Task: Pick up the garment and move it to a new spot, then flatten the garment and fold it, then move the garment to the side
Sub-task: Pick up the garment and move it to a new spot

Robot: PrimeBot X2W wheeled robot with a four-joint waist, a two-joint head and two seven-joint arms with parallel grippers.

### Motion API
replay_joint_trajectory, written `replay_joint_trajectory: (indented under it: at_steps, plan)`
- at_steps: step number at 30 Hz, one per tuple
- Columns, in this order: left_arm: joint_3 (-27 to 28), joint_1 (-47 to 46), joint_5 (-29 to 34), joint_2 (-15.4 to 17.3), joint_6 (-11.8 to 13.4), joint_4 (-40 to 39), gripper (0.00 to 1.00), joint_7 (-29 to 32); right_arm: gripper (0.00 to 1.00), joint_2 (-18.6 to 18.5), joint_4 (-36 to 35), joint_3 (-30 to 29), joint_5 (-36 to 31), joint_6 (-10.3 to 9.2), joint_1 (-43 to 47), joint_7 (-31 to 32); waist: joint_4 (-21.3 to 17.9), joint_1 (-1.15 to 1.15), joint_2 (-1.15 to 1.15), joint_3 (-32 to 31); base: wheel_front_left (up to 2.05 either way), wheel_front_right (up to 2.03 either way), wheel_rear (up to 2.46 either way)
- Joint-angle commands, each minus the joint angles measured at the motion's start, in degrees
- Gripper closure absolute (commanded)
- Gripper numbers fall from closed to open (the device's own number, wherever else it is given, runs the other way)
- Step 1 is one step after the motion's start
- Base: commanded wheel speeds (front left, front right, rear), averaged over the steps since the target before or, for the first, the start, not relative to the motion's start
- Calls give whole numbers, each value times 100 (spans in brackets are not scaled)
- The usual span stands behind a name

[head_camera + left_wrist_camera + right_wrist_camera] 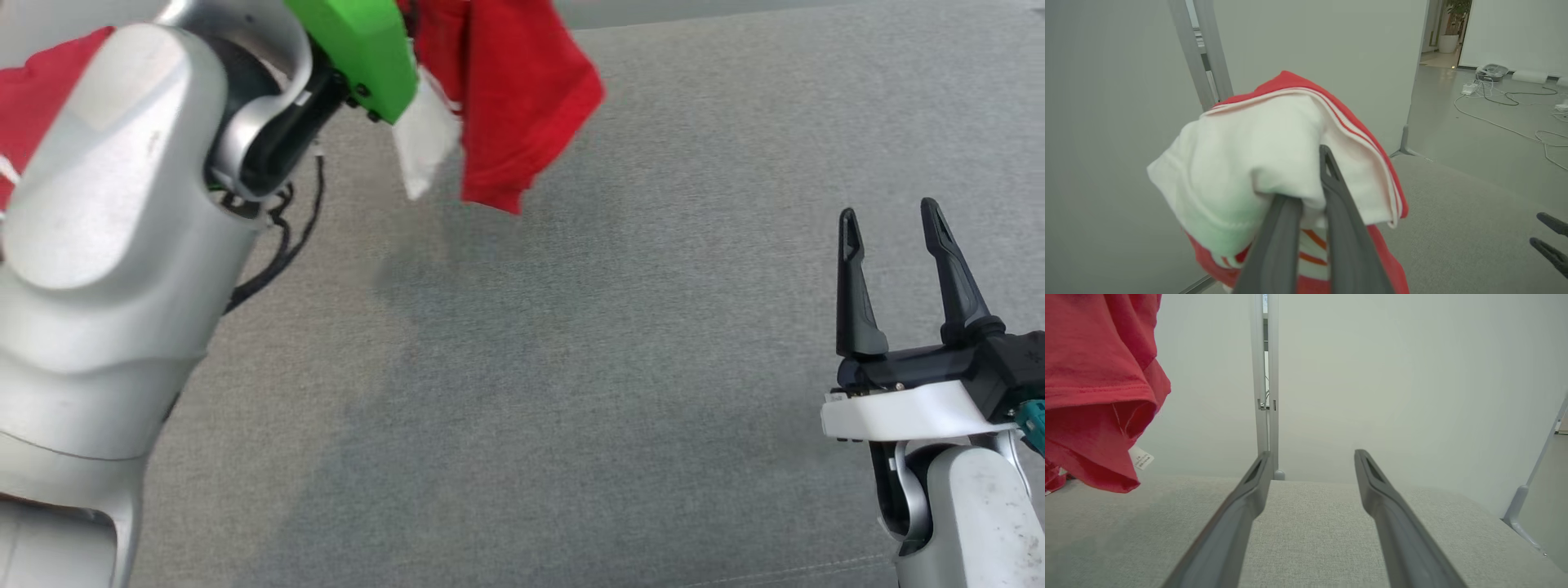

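Carry step, I judge: left end effector (1306,179) clenched on red-and-white garment (514,98) lifted over the grey worktop (612,367), right end effector (890,211) spread empty; next, lower onto a new spot.

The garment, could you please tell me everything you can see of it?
The garment is soft red knit cloth with a white panel edged in thin red stripes and a small white label. It hangs bunched and crumpled, lifted above the grey fabric surface, pinched in the shut left gripper. The open right gripper stands apart from it.
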Motion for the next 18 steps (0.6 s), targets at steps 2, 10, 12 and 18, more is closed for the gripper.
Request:
replay_joint_trajectory:
  at_steps: [2,10,12,18]
  plan:
    - [-137,199,-157,-171,-11,-78,100,-171,0,-13,26,-67,65,-4,95,-18,-432,0,0,-183,0,0,0]
    - [-143,1667,-800,-770,46,503,100,-1228,0,-11,63,-306,92,-4,178,-18,-519,0,0,-50,0,0,0]
    - [-111,2099,-827,-856,89,837,100,-1602,0,-12,51,-358,97,-4,169,-18,-481,0,0,-14,0,0,0]
    - [14,3021,-979,-1054,138,1887,100,-2464,0,-12,64,-372,48,-4,150,-18,-310,0,0,61,0,0,0]
